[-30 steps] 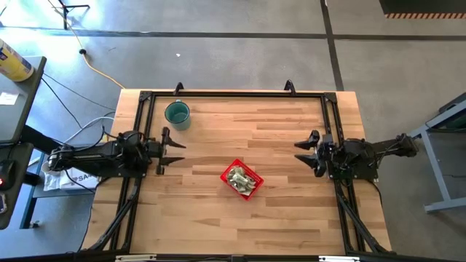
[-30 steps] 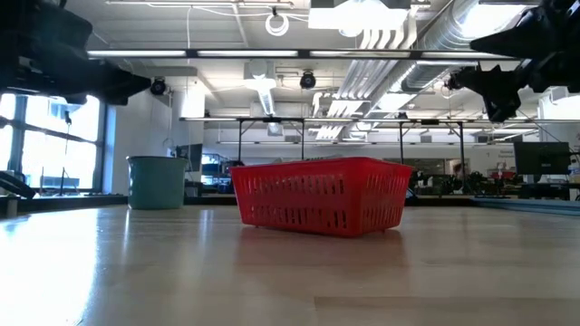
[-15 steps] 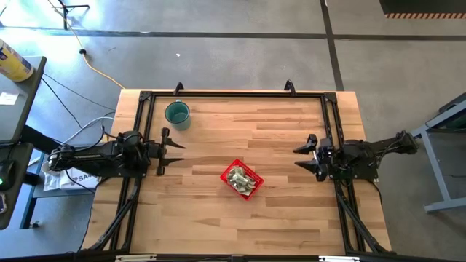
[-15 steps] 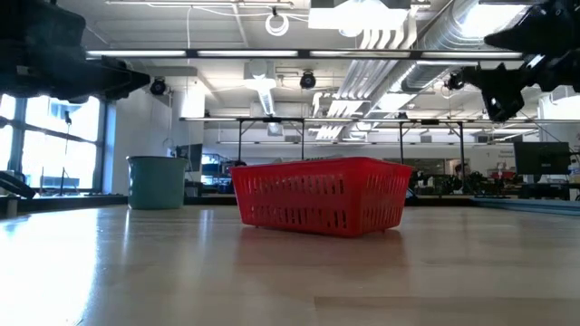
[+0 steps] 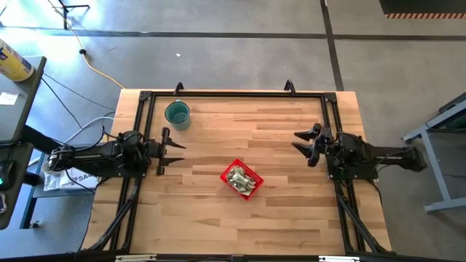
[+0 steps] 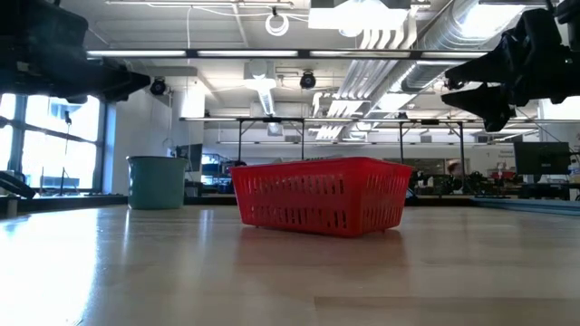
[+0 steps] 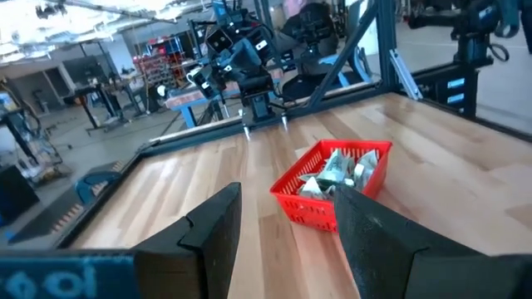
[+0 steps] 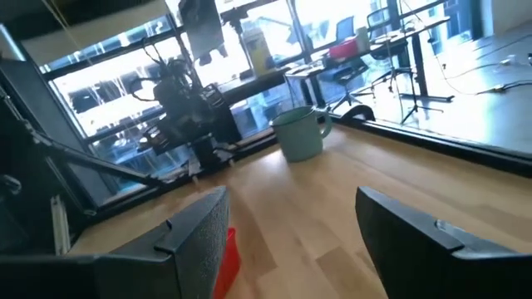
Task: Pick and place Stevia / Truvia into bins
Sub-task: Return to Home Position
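Pale wooden plank table (image 5: 277, 211) w/ a black frame round its edges; beyond it the low view shows an open workshop w/ ceiling ducts. A small square red mesh-walled plastic basket (image 5: 241, 180) sits approx mid-table, a bit toward the near edge, turned askew to the table's sides. The pale green-and-white paper sachets (image 5: 238, 176) all lie heaped inside it. None shows loose on the bare wood, so the sorting looks finished. A round teal-green cup (image 5: 177, 114) stands well apart from the basket, toward the far left corner.

The left gripper (image 5: 173, 152) hangs over the table's left side, pointing inward, fingers (image 7: 212, 237) spread w/ nothing between them. The right gripper (image 5: 300, 141) hangs over the right side, also pointing inward, and is high above the wood per the low view. Its fingers (image 8: 199, 232) are spread & empty too.

Key relation: the basket lies between the two grippers, ahead of each and off toward the near edge, apart from both; neither is clearly nearer. W/ nothing left to grab, the step in hand reads as parking the arms. Each arm's way back to its own side leads away from the basket, so there's little chance of clipping it.
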Controlling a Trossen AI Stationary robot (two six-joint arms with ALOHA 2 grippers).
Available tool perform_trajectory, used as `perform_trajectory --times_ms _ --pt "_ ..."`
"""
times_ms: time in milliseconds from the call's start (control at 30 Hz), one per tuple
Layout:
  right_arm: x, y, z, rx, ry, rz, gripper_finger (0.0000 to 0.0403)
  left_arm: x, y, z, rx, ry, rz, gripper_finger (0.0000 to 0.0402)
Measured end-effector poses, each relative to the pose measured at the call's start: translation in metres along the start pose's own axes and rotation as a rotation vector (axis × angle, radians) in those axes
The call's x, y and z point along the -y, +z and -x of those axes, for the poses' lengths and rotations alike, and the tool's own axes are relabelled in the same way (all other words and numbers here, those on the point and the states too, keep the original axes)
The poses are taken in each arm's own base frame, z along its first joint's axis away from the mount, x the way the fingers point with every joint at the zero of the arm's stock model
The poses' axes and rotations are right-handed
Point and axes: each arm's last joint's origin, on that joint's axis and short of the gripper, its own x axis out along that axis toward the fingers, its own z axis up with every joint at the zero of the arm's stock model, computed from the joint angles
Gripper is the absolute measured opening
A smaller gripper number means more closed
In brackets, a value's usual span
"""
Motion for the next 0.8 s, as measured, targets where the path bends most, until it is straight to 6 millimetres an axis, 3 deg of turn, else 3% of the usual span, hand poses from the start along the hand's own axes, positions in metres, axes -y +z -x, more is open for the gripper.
perform_trajectory --times_ms 167,367,467,567,667,800 --pt "0.0000 -0.0001 -0.0001 0.000 -0.004 0.000 0.0252 0.0000 0.0000 0.0000 -0.001 0.001 0.104 0.0227" --pt "0.0003 -0.0009 -0.0004 -0.009 -0.006 0.023 0.0252 -0.0006 -0.0003 0.0000 -0.007 0.021 0.105 0.0227" --pt "0.0006 -0.0021 -0.0012 -0.023 -0.012 0.149 0.0252 -0.0018 -0.0009 0.0001 -0.019 0.067 0.105 0.0227" --pt "0.0011 -0.0029 -0.0019 -0.032 -0.023 0.410 0.0252 -0.0027 -0.0013 0.0001 -0.027 0.099 0.103 0.0227" --pt "-0.0005 -0.0042 -0.0019 -0.045 0.047 0.641 0.0252 -0.0036 -0.0009 0.0002 -0.034 0.122 -0.006 0.0227" --pt "-0.0021 -0.0073 -0.0018 -0.080 0.133 0.551 0.0252 -0.0039 0.0022 0.0002 -0.008 0.115 -0.180 0.0227"
